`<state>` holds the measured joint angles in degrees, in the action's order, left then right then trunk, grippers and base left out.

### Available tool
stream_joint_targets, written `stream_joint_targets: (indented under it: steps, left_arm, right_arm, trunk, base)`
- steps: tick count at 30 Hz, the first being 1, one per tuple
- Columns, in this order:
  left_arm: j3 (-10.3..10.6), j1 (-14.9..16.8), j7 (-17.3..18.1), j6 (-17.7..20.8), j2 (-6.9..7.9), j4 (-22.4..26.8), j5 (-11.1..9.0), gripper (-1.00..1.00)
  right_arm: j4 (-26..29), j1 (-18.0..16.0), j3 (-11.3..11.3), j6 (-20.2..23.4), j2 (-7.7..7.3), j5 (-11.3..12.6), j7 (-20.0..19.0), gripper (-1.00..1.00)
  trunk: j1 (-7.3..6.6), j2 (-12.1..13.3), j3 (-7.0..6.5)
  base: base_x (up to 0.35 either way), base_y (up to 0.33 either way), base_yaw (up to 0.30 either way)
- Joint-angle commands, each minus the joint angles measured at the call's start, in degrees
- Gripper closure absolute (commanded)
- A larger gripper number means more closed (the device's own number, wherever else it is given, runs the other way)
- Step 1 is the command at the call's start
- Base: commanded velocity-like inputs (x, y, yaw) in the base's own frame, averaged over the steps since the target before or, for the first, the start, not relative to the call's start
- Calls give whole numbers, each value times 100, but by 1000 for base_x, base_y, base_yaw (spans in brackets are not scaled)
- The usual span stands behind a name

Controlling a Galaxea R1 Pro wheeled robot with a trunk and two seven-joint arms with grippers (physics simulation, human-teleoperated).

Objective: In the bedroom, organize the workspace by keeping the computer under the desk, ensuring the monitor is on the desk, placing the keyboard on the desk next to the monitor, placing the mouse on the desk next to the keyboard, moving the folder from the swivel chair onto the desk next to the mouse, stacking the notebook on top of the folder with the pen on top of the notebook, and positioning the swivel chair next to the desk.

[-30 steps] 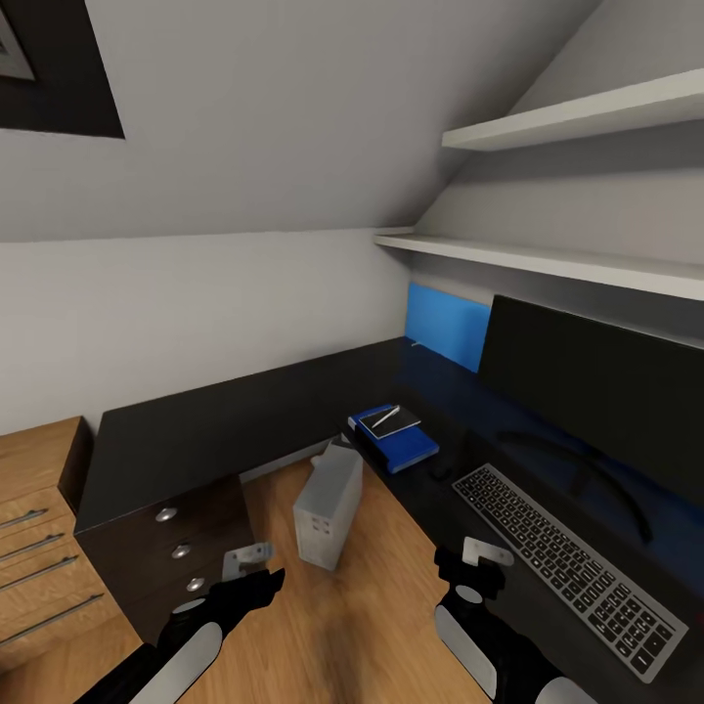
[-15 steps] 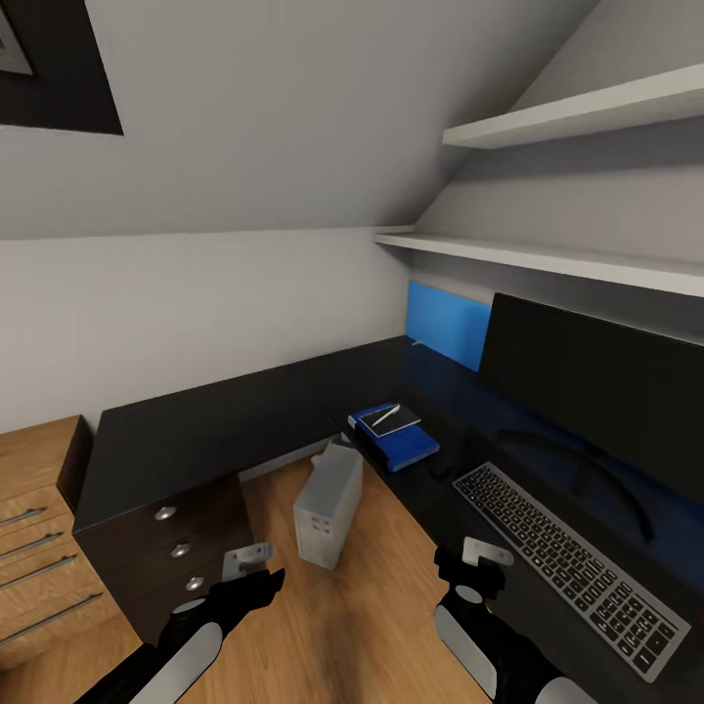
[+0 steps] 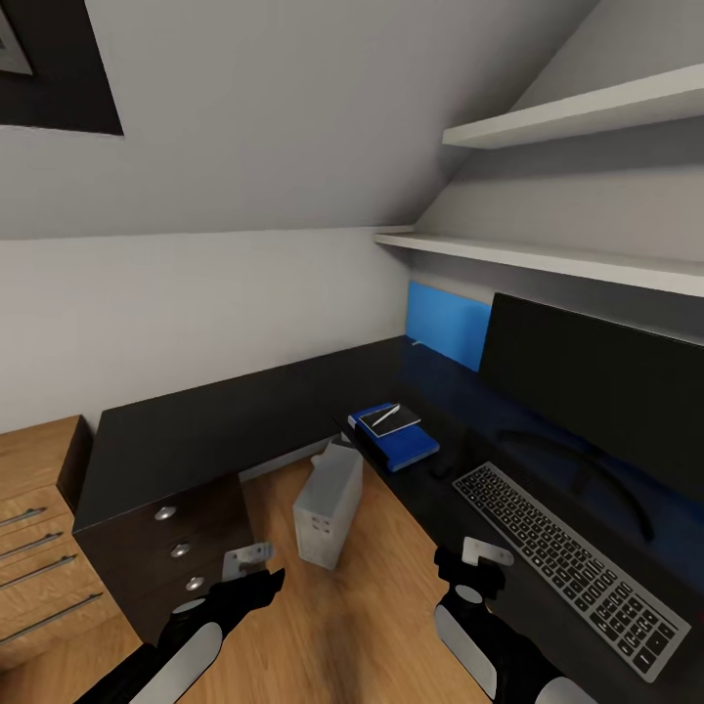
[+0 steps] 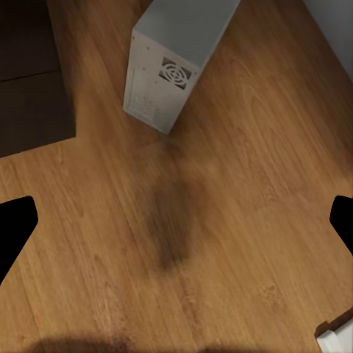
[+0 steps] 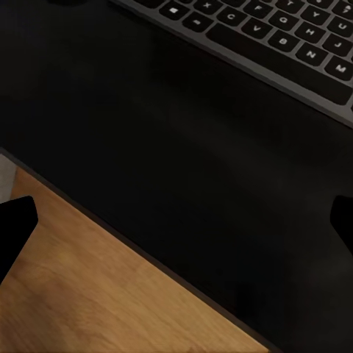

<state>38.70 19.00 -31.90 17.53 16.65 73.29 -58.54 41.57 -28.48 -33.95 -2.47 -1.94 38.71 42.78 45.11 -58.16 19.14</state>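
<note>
The black monitor (image 3: 596, 391) stands on the dark L-shaped desk (image 3: 244, 420), with the grey keyboard (image 3: 567, 562) in front of it. A small dark mouse (image 3: 442, 469) lies past the keyboard's far end. Beyond it a blue folder (image 3: 401, 442) carries a dark notebook (image 3: 391, 421) with a pen (image 3: 385, 418) on top. The grey computer tower (image 3: 328, 504) stands on the wooden floor beside the desk and appears again (image 4: 176, 62) in the left wrist view. My left gripper (image 3: 254, 579) (image 4: 176, 228) hangs open over the floor. My right gripper (image 3: 471, 565) (image 5: 176, 228) is open above the desk's front edge, near the keyboard (image 5: 279, 40).
A dark drawer unit (image 3: 171, 548) sits under the desk's left wing, next to a wooden dresser (image 3: 39, 548). Two white shelves (image 3: 577, 112) hang over the monitor. A blue panel (image 3: 445, 328) backs the desk. Open wooden floor (image 3: 342, 616) lies between my arms.
</note>
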Motion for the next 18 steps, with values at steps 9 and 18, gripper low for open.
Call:
stream_joint_targets:
  steps: [9, 18]
  left_arm:
    - [15, 8, -44, 4, 5, 10, -34, -100]
    - [15, 8, -44, 5, 5, 10, -34, -100]
  right_arm:
    - [8, -8, -42, -26, -9, 58, 37, -100]
    - [9, -8, -42, -26, -9, 58, 37, -100]
  trunk:
    - [1, -6, 7]
    - [1, -6, 7]
  base:
    - [0, 0, 0]
    - [0, 0, 0]
